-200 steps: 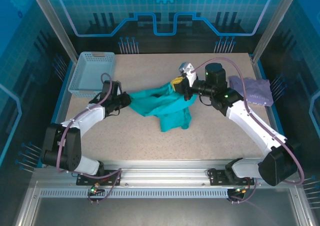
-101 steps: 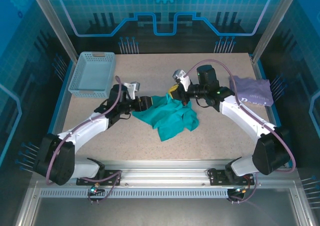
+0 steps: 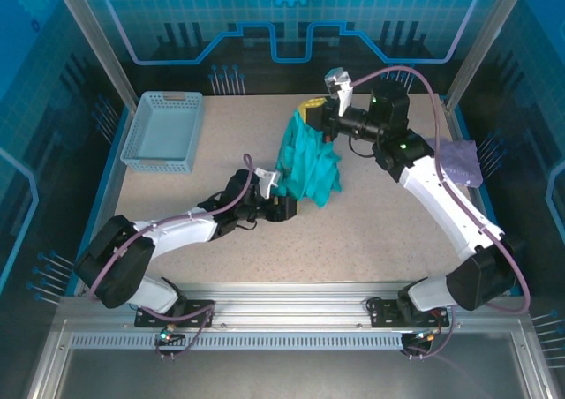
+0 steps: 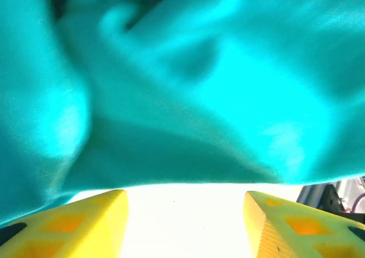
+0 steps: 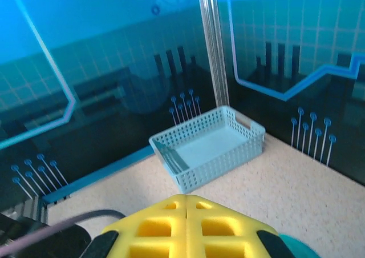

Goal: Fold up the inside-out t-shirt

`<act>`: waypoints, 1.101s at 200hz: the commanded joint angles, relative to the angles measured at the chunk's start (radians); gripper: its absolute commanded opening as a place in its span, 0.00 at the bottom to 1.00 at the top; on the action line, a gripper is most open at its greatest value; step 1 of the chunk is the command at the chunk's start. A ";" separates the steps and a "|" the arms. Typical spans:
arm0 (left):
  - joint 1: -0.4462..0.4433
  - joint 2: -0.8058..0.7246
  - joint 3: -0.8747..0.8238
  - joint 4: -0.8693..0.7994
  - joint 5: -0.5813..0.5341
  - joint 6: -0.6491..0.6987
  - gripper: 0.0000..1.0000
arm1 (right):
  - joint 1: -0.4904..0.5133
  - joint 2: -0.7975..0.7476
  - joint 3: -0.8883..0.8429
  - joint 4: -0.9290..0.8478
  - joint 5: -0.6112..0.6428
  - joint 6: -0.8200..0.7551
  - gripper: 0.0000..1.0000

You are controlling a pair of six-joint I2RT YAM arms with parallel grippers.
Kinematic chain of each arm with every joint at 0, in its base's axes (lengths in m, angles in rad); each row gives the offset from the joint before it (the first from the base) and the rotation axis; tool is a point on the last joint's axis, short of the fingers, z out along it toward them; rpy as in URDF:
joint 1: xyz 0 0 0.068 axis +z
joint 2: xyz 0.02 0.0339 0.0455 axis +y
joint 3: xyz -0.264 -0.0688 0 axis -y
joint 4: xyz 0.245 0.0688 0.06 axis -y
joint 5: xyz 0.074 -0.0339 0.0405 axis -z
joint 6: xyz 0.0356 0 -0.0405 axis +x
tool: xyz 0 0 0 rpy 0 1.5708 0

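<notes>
table [image 3: 380, 231]: speckled top, bare in the lower centre, which leaves room to spread cloth flat.
t-shirt [image 3: 309, 161]: teal, bunched, hanging in the upper centre of the top view with its lower end above the table; probably lifted so that it drapes and an edge can be found.
basket [image 3: 163, 132]: pale blue, upper left, well apart from the work.
purple garment [image 3: 463, 162]: folded at the right edge, partly behind the right arm.
right gripper [image 3: 311, 112]: raised, yellow fingers [image 5: 185, 224] pressed together, pinching the t-shirt's top.
left gripper [image 3: 290, 207]: low at the hem, jaws apart and holding nothing, cloth just ahead, likely placed to take a lower edge.
</notes>
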 commanded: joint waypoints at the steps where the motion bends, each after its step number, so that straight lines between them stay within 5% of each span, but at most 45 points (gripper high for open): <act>1: 0.004 -0.037 -0.035 0.067 -0.093 -0.004 0.56 | -0.019 -0.062 -0.062 0.006 -0.026 0.028 0.00; 31: 0.014 -0.136 -0.072 0.014 -0.150 0.040 0.59 | -0.056 -0.118 -0.254 -0.003 -0.042 0.007 0.00; 64: 0.038 -0.191 -0.058 -0.030 -0.073 0.027 0.61 | -0.062 -0.138 -0.404 -0.008 -0.028 -0.028 0.00; 100: 0.030 -0.116 0.016 -0.029 0.034 -0.083 0.62 | -0.069 -0.140 -0.462 -0.008 -0.015 -0.037 0.00; 154: -0.015 0.023 0.105 -0.012 0.048 -0.122 0.62 | -0.071 -0.146 -0.469 0.006 -0.006 -0.023 0.00; 183: -0.015 0.097 0.117 0.027 0.016 -0.120 0.43 | -0.074 -0.162 -0.458 0.001 -0.001 -0.017 0.00; 220: 0.041 0.152 0.081 0.172 0.033 -0.167 0.02 | -0.117 -0.205 -0.379 0.008 -0.042 0.051 0.00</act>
